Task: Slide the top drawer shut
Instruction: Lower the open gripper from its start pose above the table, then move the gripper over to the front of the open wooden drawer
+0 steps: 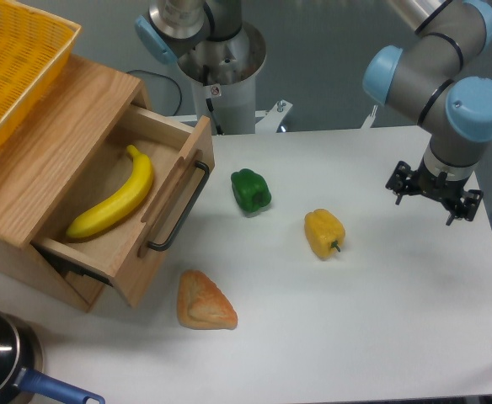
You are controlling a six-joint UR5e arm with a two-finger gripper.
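Matt light-oak top drawer [141, 210] with black metal bar handle [179, 208], glossy banana [115, 204], smooth white table [381, 328]

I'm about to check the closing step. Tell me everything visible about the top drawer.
The light oak top drawer stands pulled out of its wooden cabinet, angled toward the white table. Its flat front carries a long black metal bar handle. A yellow banana lies inside. Nothing touches the front.
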